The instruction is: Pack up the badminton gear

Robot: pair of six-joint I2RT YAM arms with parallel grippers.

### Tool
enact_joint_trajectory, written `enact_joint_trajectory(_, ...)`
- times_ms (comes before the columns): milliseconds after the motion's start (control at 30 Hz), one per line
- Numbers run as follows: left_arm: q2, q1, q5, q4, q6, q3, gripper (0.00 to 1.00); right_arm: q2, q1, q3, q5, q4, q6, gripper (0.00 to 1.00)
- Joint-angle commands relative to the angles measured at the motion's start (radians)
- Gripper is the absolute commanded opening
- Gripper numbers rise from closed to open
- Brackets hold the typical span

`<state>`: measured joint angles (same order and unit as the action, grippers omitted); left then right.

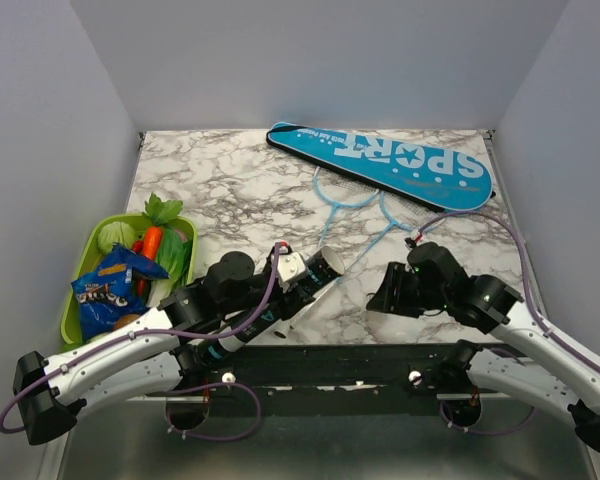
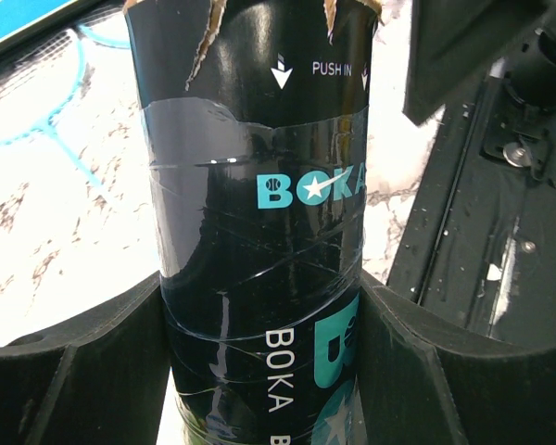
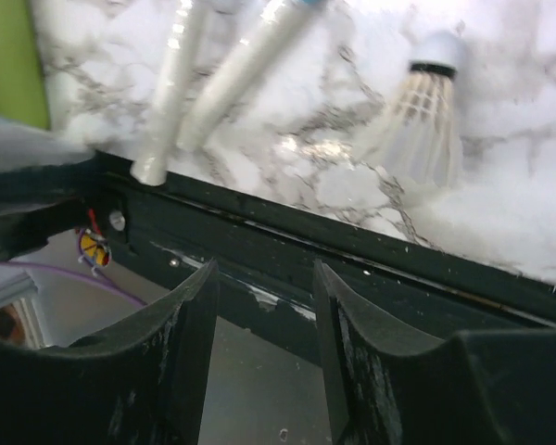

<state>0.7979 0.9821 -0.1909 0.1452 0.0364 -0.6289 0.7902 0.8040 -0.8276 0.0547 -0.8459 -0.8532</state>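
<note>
Two risks: the tube [image 2: 259,232], clamped between the left fingers [image 2: 93,371] over the worktop [image 1: 230,180], has a torn mouth that could snag feathers. The right fingers [image 3: 181,362], narrowly parted and empty, might knock the shuttlecock [image 3: 426,120] off the near edge.

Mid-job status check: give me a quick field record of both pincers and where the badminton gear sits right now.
left pincer: shut on black BOKA tube
right pincer: open, empty, by the table's near edge
light-blue rackets: two, flat on marble table, outside the cover
white feather shuttlecock: one visible, on the marble near the right pincer
blue SPORT racket cover: flat at the far side
</note>
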Motion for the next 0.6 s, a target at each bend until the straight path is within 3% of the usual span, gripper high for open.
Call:
enact_joint_trajectory(0,-0.026,0.003,0.113,-0.021,-0.001,-0.025,0.11,-0.039,0.004,0.135,-0.047,0.121,-0.211,0.54)
enact_joint_trajectory(200,-0.016,0.003,0.117,0.001,-0.009,-0.035,0.11,0.003,0.004,0.243,-0.018,0.263,-0.371,0.55)
enact_joint_trajectory(567,-0.032,0.003,0.099,-0.001,-0.013,-0.032,0.11,0.110,0.004,0.283,-0.118,0.291,-0.509,0.56)
